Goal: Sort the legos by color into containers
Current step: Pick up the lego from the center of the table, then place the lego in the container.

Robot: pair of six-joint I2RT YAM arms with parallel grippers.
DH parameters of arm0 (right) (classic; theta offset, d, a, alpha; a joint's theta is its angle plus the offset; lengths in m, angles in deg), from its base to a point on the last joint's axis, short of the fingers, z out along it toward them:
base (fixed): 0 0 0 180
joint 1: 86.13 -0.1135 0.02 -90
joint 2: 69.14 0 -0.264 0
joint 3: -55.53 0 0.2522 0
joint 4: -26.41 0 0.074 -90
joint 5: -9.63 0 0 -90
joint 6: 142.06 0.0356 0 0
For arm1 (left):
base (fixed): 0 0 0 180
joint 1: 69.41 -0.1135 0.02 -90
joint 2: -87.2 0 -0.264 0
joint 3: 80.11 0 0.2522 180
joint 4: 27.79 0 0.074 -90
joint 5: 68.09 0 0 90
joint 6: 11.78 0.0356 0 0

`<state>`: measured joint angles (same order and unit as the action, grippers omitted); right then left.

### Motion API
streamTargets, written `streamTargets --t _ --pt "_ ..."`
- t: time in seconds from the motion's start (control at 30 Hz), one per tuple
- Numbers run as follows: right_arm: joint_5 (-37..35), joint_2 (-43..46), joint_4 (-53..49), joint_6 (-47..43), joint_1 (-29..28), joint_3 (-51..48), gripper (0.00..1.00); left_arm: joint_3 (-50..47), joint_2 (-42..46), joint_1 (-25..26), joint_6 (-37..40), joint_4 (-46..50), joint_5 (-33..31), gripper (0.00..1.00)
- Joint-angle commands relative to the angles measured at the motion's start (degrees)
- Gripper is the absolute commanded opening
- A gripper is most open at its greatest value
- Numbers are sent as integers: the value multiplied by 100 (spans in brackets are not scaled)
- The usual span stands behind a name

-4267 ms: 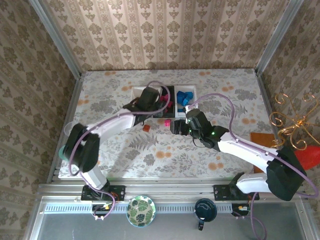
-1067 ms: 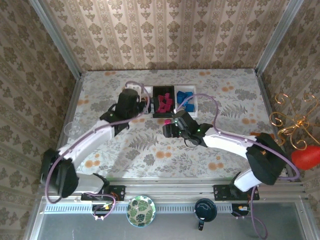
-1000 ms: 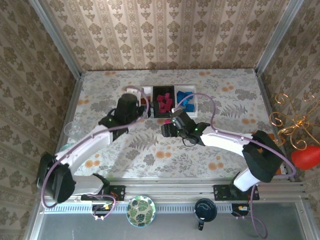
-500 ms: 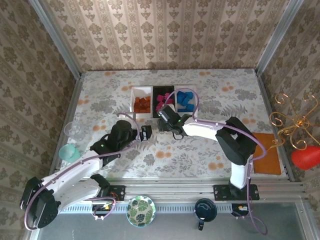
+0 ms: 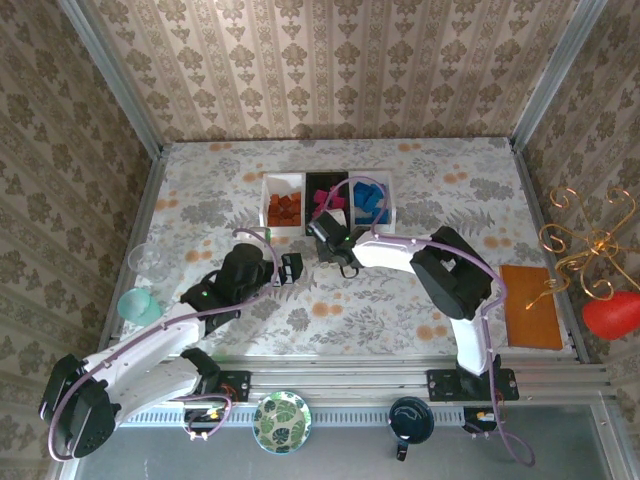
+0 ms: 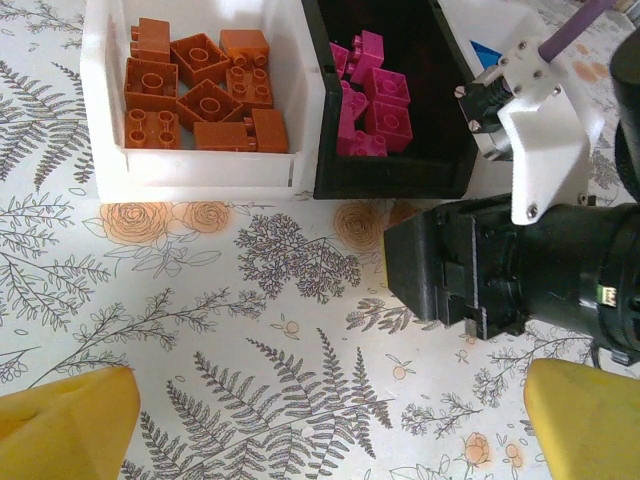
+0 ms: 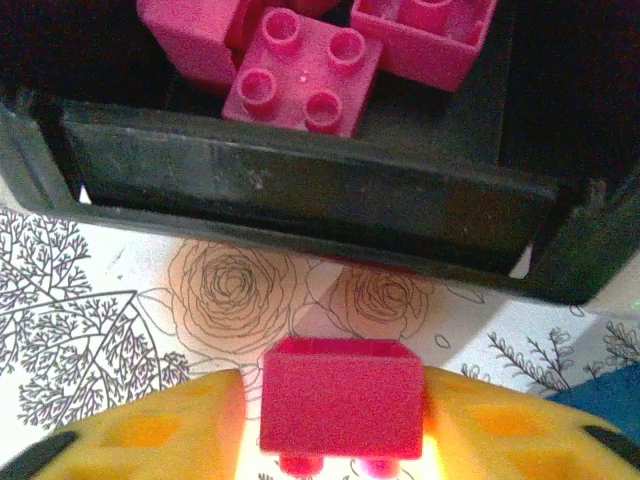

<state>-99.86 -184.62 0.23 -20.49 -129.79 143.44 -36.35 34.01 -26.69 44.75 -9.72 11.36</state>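
In front of me is a table (image 5: 480,190) with a floral cloth. Behind the table and on both its sides stand walls (image 5: 340,70) with beige damask wallpaper. Right of the table is a golden wire ornament (image 5: 585,250). The light is even.

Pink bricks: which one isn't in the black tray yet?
The pink brick between the yellow fingers of the right gripper. It sits outside the black tray, just in front of its wall; the other pink bricks lie inside.
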Motion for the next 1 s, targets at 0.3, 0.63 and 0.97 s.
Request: streamTargets --t 0.3,0.63,0.97 --pt "412 1521 823 -292 -244 -996 30 -251 446 48 -142 167 -183 100" --pt "387 902 259 -454 314 297 31 -371 394 50 -221 177 -162 100" --pt "610 127 -221 -796 636 1541 70 -458 598 52 -335 342 -81 100"
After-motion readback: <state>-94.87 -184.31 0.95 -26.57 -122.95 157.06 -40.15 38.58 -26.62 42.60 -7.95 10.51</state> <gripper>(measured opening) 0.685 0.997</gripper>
